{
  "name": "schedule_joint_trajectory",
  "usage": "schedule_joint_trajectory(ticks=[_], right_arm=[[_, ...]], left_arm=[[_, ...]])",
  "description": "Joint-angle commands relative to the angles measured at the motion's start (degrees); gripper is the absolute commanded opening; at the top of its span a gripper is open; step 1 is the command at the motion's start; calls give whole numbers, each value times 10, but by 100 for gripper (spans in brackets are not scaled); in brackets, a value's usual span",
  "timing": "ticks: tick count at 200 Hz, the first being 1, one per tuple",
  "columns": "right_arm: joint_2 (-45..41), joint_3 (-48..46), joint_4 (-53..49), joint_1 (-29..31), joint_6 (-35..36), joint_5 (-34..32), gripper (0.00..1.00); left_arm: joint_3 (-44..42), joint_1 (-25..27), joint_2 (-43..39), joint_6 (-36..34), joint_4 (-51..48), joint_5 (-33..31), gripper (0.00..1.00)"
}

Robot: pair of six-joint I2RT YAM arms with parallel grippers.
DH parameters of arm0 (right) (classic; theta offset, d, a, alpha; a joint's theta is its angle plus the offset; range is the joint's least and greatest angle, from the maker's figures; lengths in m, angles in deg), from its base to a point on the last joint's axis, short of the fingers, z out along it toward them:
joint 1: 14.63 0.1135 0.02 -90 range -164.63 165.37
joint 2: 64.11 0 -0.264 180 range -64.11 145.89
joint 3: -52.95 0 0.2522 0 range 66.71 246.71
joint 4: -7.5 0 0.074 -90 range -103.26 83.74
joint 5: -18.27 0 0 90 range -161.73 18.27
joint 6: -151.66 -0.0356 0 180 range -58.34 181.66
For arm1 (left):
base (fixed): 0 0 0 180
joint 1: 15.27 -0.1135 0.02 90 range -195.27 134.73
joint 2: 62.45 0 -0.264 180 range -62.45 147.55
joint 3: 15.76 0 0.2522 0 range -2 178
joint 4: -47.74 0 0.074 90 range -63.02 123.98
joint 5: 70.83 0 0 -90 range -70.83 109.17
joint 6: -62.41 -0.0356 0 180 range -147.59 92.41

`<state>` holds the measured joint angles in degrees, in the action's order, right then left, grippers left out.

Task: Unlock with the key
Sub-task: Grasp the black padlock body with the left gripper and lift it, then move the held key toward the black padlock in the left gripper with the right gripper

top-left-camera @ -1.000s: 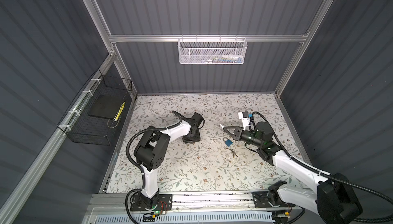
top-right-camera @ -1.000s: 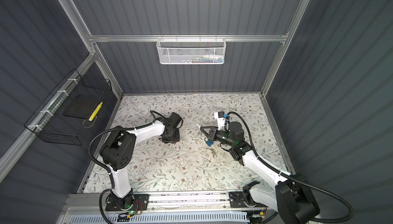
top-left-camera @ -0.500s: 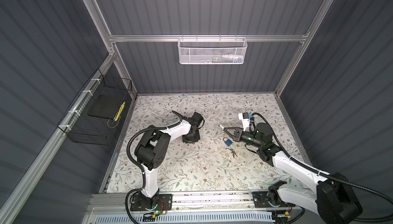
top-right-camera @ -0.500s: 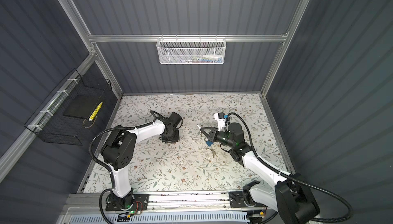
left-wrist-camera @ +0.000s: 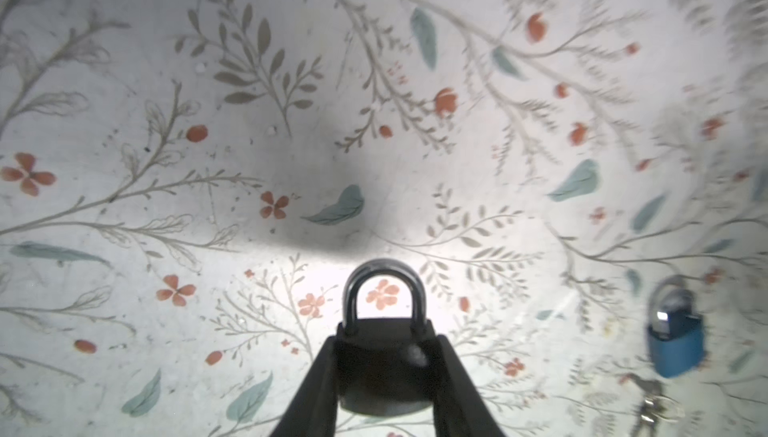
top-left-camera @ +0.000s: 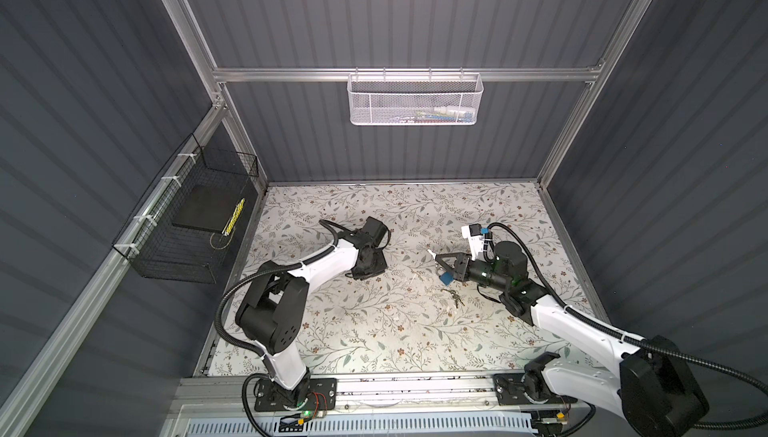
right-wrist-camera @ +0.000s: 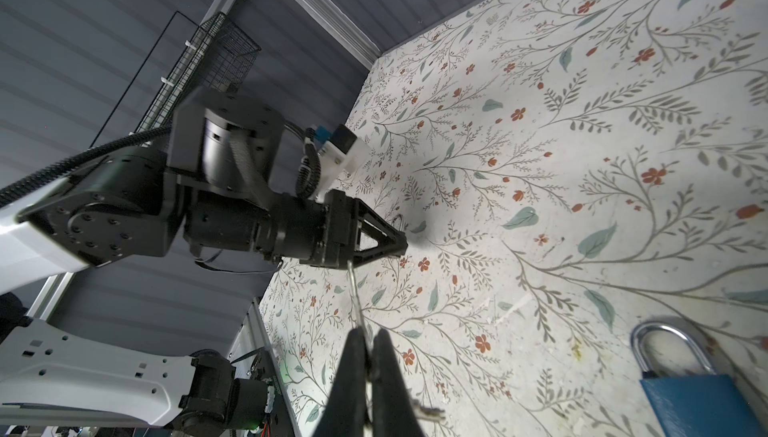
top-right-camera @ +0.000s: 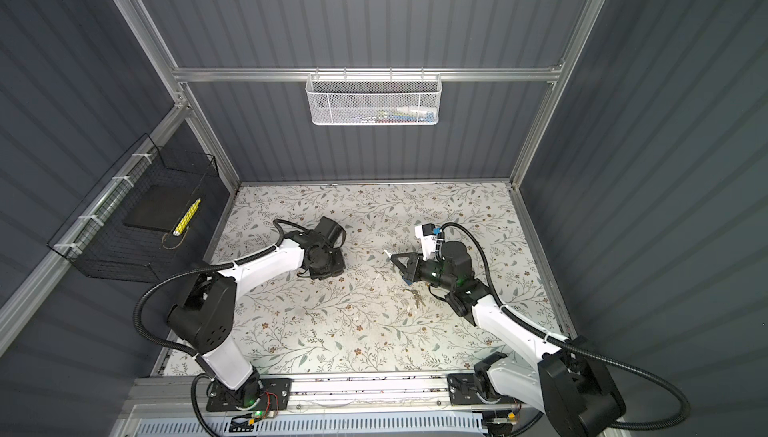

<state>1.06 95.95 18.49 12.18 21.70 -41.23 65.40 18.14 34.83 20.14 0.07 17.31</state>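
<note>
This is a robot lab cell, not a home or shop. Grey ribbed panels [top-left-camera: 395, 19] close it in on three sides, held by an aluminium frame [top-left-camera: 291, 74]. A left arm [top-left-camera: 328, 266] and a right arm [top-left-camera: 582, 327] are bolted to a rail [top-left-camera: 415, 391] at the open side, well apart from the jaws. Under the jaws a floral mat [top-left-camera: 374, 331] covers the bench. A white mesh basket [top-left-camera: 415, 100] hangs on the back wall, high above the jaws. A black wire basket [top-left-camera: 178, 256] hangs on the side wall, out past the left jaws. A lit circuit board [top-left-camera: 305, 415] sits by the left arm's base.
</note>
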Motion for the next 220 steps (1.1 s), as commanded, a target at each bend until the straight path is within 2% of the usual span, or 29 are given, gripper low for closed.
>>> schedule_joint_trajectory(ticks=[1, 67, 119, 220], right_arm=[[0, 9, 2, 8, 13, -9, 0], [13, 15, 9, 19, 9, -13, 0], [10, 20, -5, 29, 21, -31, 0], [31, 19, 59, 100, 52, -163, 0]], left_arm=[[3, -3, -32, 23, 15, 19, 20], [-1, -7, -51, 27, 16, 26, 21], [13, -13, -60, 44, 25, 57, 21], [94, -14, -63, 128, -27, 78, 22]])
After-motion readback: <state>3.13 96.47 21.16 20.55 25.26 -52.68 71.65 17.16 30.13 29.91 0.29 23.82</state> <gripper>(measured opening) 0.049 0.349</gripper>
